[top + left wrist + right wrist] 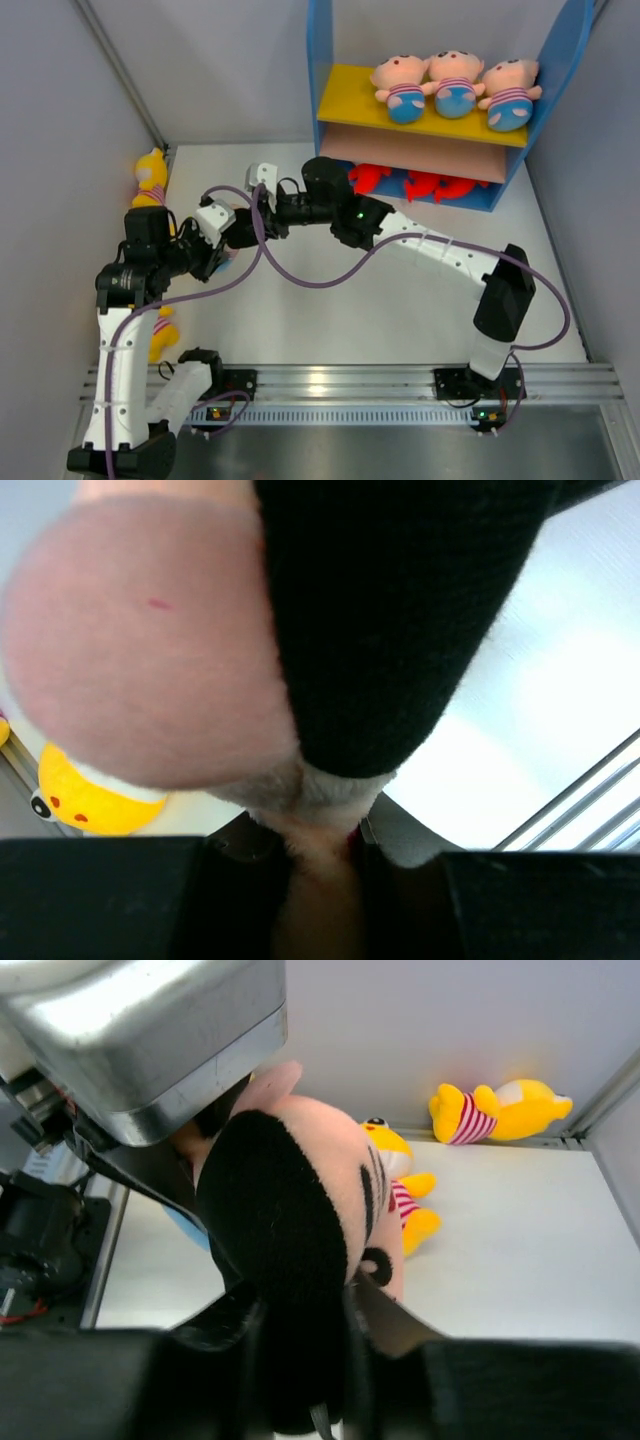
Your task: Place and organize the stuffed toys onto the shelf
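Observation:
A boy doll with black hair (290, 1190) and a peach face is held between both grippers above the table's left middle. My right gripper (300, 1310) is shut on its black hair. My left gripper (310, 835) is shut on a peach part of the same doll (150, 670). In the top view the two grippers meet (235, 238) and the doll is almost hidden. The shelf (345, 95) holds three boy dolls (455, 85) on its yellow board and red sharks (420, 185) on the blue base.
One yellow figure (150, 175) lies at the far left wall, also in the right wrist view (500, 1110). Another (160, 335) lies by the left arm, near the doll's head (405, 1195) (85, 800). An aluminium rail (350, 385) runs along the near edge.

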Action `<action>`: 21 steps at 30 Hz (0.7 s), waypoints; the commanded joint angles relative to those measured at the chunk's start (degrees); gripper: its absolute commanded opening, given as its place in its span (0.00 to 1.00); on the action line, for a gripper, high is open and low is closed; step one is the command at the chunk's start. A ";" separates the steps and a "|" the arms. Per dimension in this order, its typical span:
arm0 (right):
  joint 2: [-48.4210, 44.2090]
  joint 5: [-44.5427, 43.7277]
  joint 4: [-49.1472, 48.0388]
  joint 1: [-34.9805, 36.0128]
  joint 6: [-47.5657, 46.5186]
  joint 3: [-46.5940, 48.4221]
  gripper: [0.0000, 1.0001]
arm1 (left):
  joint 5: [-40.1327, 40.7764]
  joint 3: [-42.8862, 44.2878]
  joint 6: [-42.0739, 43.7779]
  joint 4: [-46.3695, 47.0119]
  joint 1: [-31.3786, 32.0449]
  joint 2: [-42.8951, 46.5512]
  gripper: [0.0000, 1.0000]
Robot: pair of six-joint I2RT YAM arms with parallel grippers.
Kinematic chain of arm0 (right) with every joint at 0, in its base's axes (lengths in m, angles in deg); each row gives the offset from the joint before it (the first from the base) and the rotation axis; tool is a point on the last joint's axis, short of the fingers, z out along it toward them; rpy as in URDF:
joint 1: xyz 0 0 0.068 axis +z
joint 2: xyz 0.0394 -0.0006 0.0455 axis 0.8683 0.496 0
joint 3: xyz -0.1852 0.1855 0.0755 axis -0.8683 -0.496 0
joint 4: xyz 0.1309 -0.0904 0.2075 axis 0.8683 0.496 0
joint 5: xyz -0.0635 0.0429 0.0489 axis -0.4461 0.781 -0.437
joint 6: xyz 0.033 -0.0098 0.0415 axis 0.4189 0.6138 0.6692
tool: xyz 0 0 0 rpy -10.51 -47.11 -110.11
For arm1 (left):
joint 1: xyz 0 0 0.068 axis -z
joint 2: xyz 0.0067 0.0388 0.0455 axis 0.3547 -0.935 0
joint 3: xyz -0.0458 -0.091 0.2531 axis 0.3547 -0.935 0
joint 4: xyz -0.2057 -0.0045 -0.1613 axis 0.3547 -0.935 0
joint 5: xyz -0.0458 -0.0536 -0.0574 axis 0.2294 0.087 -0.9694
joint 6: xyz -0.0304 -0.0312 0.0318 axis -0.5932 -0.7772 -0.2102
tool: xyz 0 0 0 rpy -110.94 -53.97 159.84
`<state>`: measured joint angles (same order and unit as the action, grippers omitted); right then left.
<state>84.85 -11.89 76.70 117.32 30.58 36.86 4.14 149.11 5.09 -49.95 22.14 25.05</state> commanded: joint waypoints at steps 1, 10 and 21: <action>0.92 0.72 -4.04 1.39 0.69 0.83 0.13 | -6.81 1.03 -0.02 2.06 0.57 0.96 0.00; -2.94 2.30 -8.26 -1.59 1.39 -6.74 0.00 | -11.47 2.61 -1.86 2.06 0.57 -2.11 0.19; -9.61 8.09 -15.63 -9.32 6.38 -14.91 0.00 | -11.47 9.64 -6.78 2.15 0.57 -6.24 0.89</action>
<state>79.67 -7.93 66.16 110.31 34.47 22.65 -2.94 154.31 -0.11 -50.71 22.23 17.84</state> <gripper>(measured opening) 0.177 0.877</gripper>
